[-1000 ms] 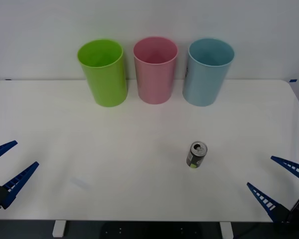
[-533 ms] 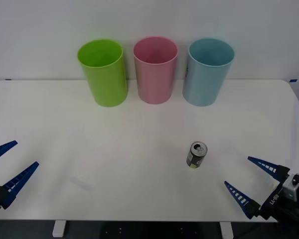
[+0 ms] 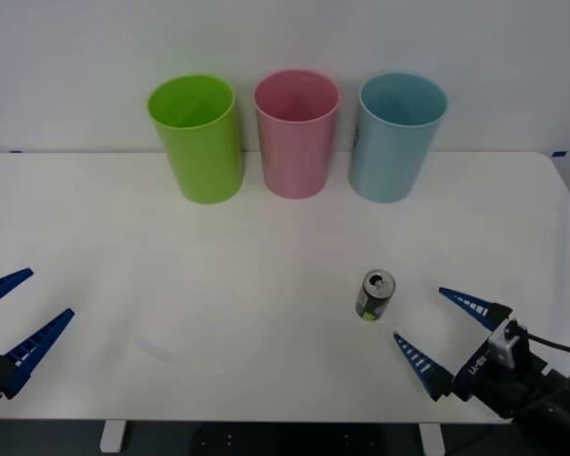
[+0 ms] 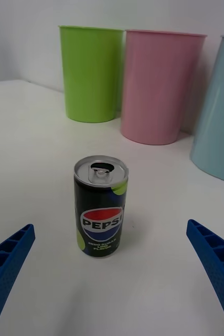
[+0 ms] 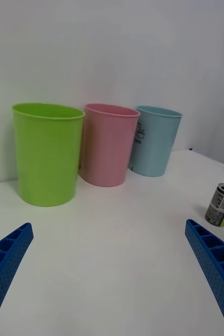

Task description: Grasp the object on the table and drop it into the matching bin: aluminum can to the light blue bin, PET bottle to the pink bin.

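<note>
Currently, in the front view, the can stood upright on the table, toward its near right part, well apart from every bin. Three bins stood in a row along the far edge: a green bin, the pink bin and the light blue bin, the last being the far-edge bin nearest the can. The right gripper sat near the near right corner, just beside the can, fingers spread wide and holding nothing. The opening faced the can, which suggested an approach for a side grasp. The left gripper rested at the near left edge, fingers wide apart and empty, apparently parked because the can lay on the other side.

Next, in the right wrist view, the can stood centred between the two blue fingers, clear of both. Centring the can in the gap would allow the fingers to close evenly on its side. The green bin, pink bin and light blue bin stood behind the can.

Finally, in the left wrist view, the can appeared far off, with the three bins along the far edge. The can remained ungrasped; the judged step was the reach.
</note>
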